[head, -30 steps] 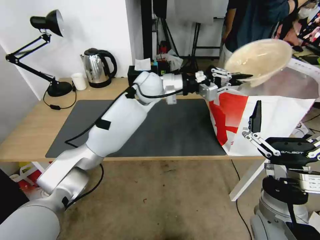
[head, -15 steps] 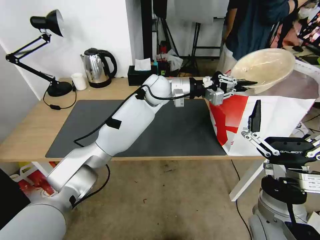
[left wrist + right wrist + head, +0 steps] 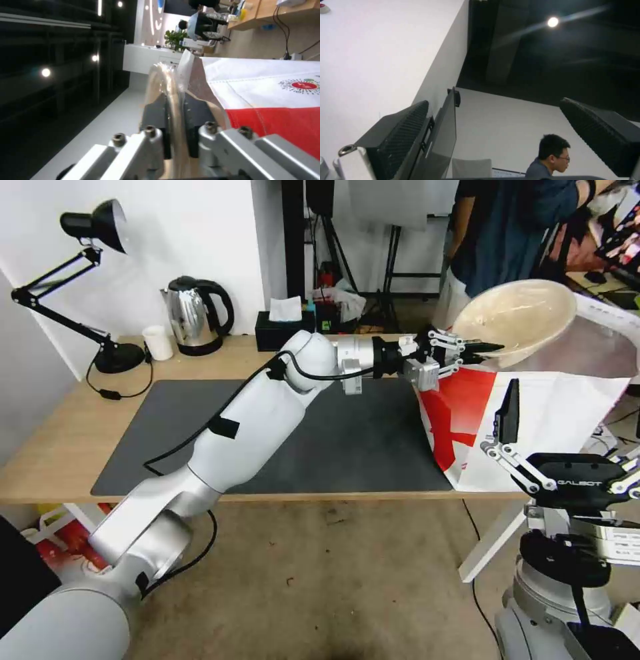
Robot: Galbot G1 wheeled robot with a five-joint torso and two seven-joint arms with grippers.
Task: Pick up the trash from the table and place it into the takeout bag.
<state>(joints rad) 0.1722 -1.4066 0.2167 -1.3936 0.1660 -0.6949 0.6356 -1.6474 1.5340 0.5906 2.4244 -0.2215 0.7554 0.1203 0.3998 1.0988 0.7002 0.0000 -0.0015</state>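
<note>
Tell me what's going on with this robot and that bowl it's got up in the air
The robot is clearing trash. Its left tool is shut on the rim of the shallow beige bowl and holds it, tilted, above the open mouth of the red-and-white takeout bag at the table's right end. The bowl is not yet in the bag. The right tool waits open, raised high, holding nothing.

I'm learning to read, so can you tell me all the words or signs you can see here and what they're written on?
"GALBOT": white letters on the black body of the right gripper, held well above table height.
Small round red logo on the takeout bag: too blurred to read.
White sticker on the robot's body below the right gripper: print too small to read.
The beige bowl, held by the left gripper, shows no writing.
</note>
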